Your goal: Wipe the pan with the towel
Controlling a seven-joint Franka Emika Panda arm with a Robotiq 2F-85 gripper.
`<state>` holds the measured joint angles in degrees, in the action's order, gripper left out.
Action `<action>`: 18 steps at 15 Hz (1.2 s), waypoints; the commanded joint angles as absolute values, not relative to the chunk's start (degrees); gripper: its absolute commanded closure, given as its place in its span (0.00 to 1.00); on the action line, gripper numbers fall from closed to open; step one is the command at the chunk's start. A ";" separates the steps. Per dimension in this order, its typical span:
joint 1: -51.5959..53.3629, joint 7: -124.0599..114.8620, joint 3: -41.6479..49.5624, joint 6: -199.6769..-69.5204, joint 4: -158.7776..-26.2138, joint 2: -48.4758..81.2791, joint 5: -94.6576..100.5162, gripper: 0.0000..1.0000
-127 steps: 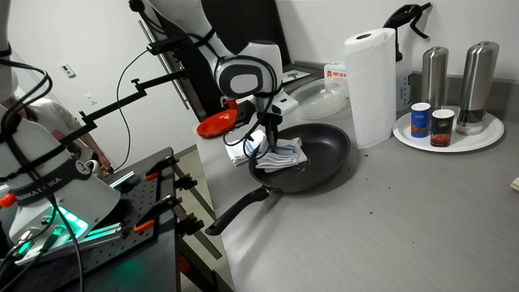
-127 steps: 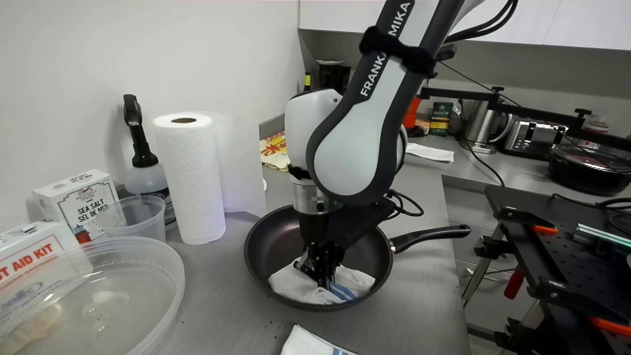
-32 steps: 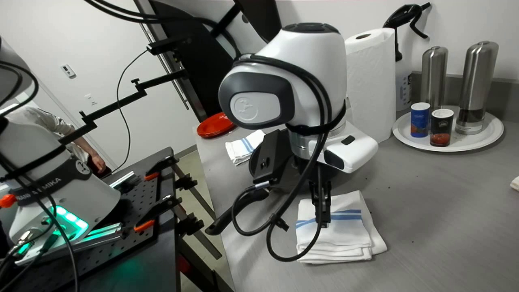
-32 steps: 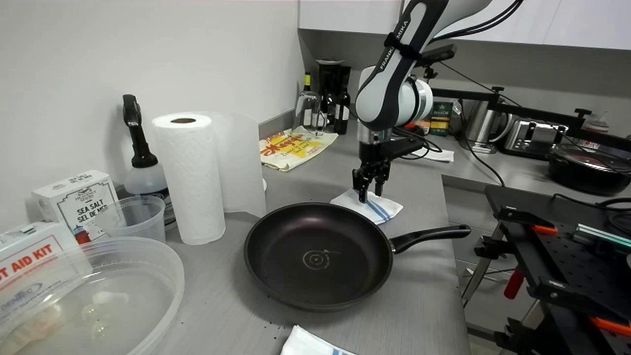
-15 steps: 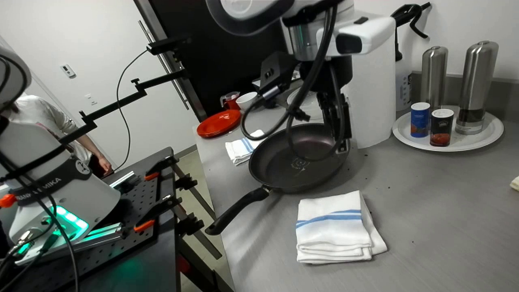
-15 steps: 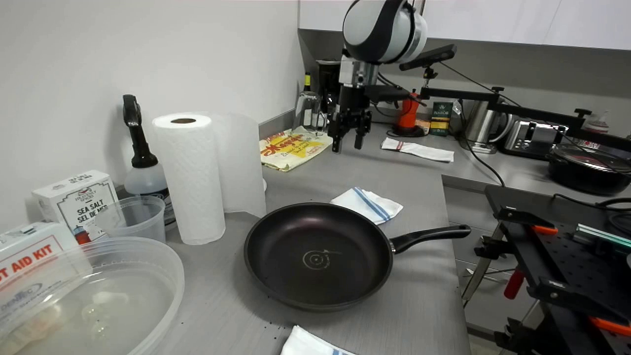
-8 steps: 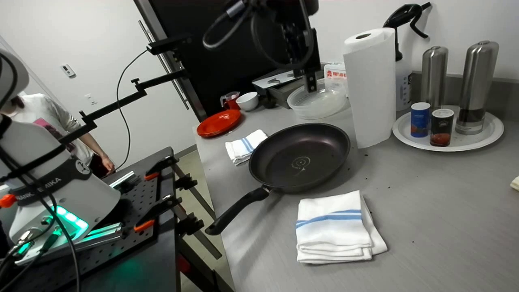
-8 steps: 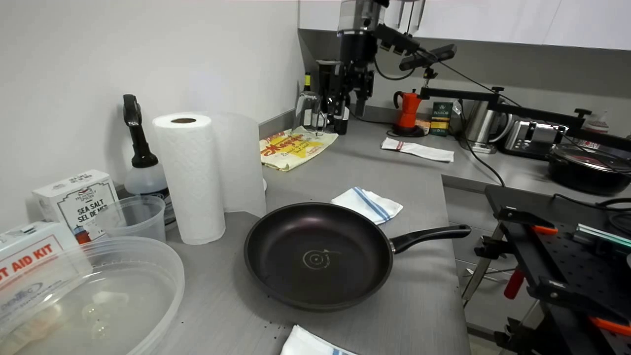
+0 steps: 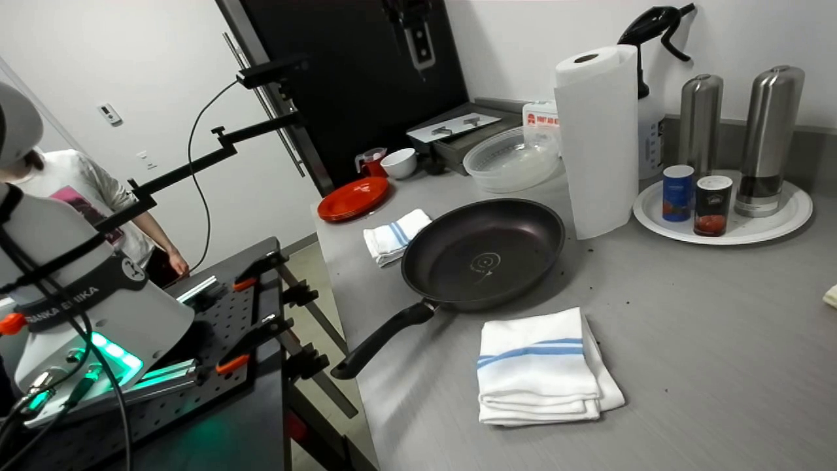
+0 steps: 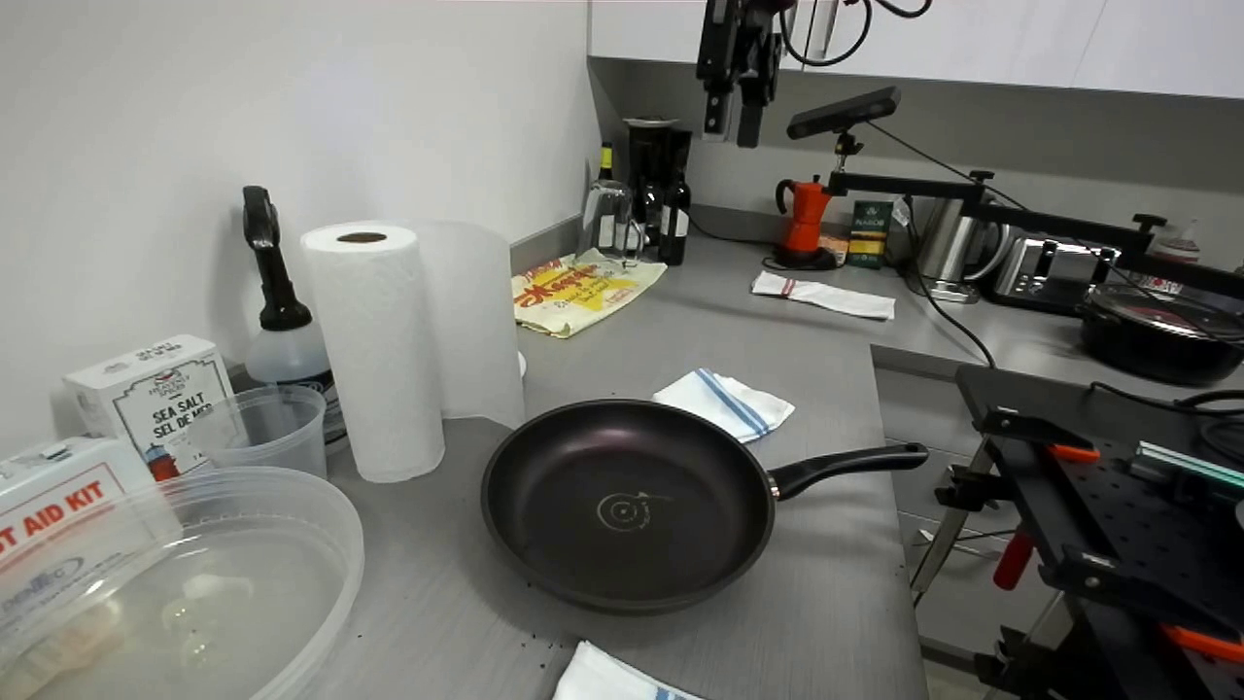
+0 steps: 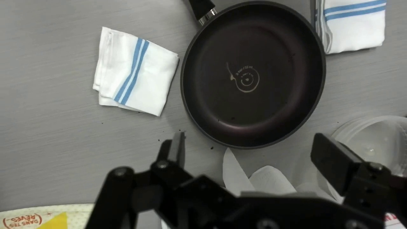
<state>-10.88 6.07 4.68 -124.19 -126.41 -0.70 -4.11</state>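
The black pan [image 9: 484,261] rests on the grey counter, its dark inside bare and its handle pointing over toward the robot's side. Beside it lies the towel [image 9: 533,366], folded, white with blue stripes, flat on the counter; it shows behind the pan as a towel [image 10: 724,401] in an exterior view. High above the counter, apart from both, hangs my gripper [image 10: 734,122]. In the wrist view the gripper [image 11: 248,140] has its jaws wide apart with nothing held, and the pan [image 11: 251,76] and towel [image 11: 136,71] lie below.
Another folded striped cloth [image 9: 397,237] lies on the pan's opposite side. Close by stand a paper-towel roll [image 9: 598,144], a clear plastic tub [image 9: 513,160] and red plates [image 9: 353,199]. A white plate [image 9: 778,229] carries shakers and mills. A printed bag [image 10: 588,292] lies near the wall.
Several seconds ago my gripper was down at the towel inside the pan. The towel now lies on the counter beside it. The open gripper has risen high, away from it.
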 commanded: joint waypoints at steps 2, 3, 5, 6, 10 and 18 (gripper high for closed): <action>-8.23 5.40 4.91 -119.37 -133.43 -10.57 -2.87 0.00; -7.82 5.21 4.77 -118.73 -134.45 -11.90 -2.83 0.00; -6.80 4.66 4.17 -118.12 -137.21 -14.91 -2.62 0.00; -6.34 3.90 3.67 -118.28 -138.79 -16.39 -2.07 0.00; -4.18 2.16 1.93 -119.27 -144.35 -20.55 -2.87 0.00; -1.62 1.28 0.95 -118.99 -146.34 -20.64 -3.89 0.00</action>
